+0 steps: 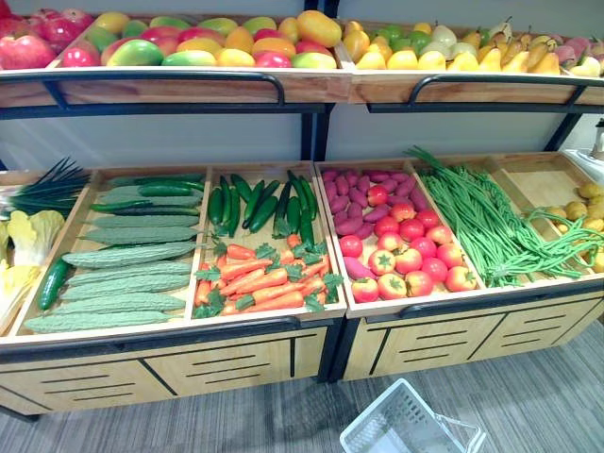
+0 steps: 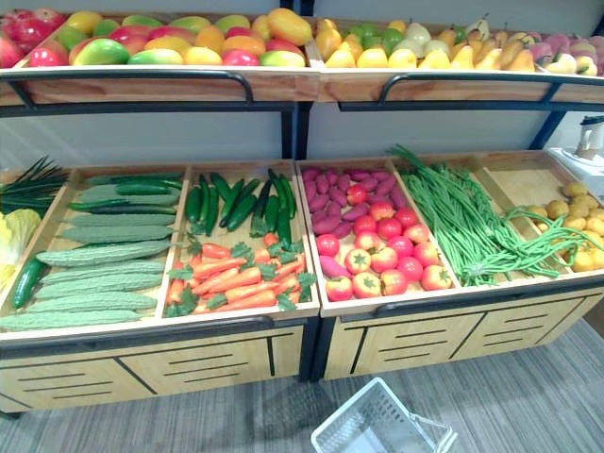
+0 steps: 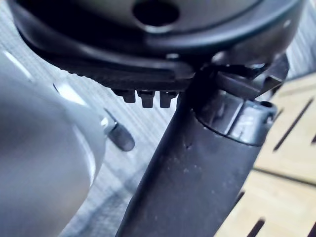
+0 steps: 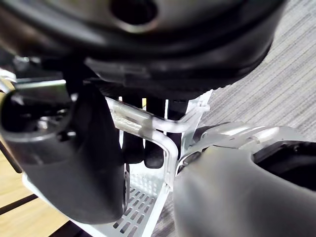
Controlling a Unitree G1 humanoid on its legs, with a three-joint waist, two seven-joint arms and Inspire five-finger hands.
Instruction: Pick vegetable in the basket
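Note:
A white plastic basket [image 1: 408, 427] hangs low in front of the produce stand, over the grey floor. In the right wrist view my right hand [image 4: 74, 163] has its fingers [image 4: 148, 143] curled round the basket's clear handle [image 4: 143, 123], with the white grid of the basket [image 4: 138, 202] below. The lower shelf holds vegetables: long bumpy green gourds [image 1: 123, 274], dark cucumbers [image 1: 260, 203], carrots [image 1: 260, 283], tomatoes [image 1: 411, 250], purple sweet potatoes [image 1: 349, 193] and a heap of green beans [image 1: 481, 222]. My left hand [image 3: 197, 173] hangs beside the wooden stand front [image 3: 286, 163], fingers relaxed, holding nothing.
An upper shelf [image 1: 189, 85] carries mangoes, apples and pears behind black rails. Leafy greens [image 1: 28, 236] and chives lie at the far left, yellow fruit [image 1: 585, 203] at the far right. The stand's slatted wooden front [image 1: 236, 363] runs along the floor.

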